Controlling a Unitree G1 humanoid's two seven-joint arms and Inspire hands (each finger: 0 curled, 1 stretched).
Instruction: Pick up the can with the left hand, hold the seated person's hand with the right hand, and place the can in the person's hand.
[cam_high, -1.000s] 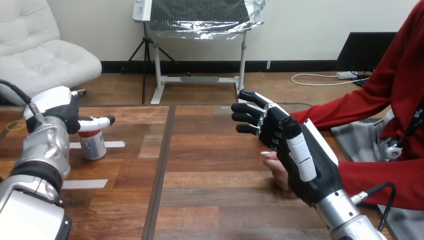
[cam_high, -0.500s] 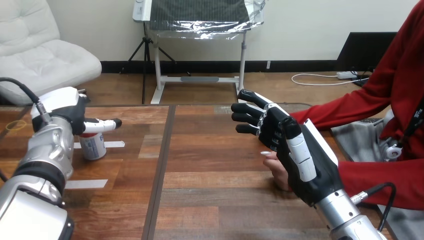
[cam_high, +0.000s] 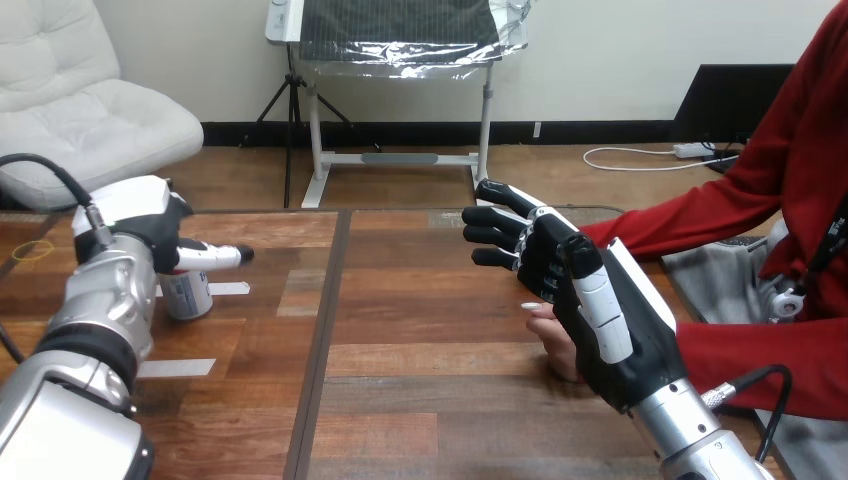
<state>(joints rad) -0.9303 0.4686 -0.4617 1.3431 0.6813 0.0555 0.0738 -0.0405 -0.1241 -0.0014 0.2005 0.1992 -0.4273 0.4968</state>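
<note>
A white can (cam_high: 187, 294) with a red top stands upright on the table at the left. My left hand (cam_high: 150, 225) hovers just over its top and hides its upper part; one straight finger (cam_high: 218, 257) points right past the can, and nothing is gripped. At the right, my right hand (cam_high: 560, 265) is raised with its fingers straight and spread, pointing mostly to the left. The person's hand (cam_high: 553, 338) rests on the table right below and behind my right palm, mostly hidden by it. I see no finger of mine curled round it.
Two white tape strips (cam_high: 232, 288) (cam_high: 172, 368) lie on the wood near the can. A dark seam (cam_high: 322, 340) runs down the table's middle. The person's red sleeve (cam_high: 760, 360) lies along the right edge, with a grey cloth (cam_high: 715, 275) beside it.
My left hand has drifted to the right above the can, its straight finger now reaching farther right. The can, my right hand and the person's hand have not moved.
</note>
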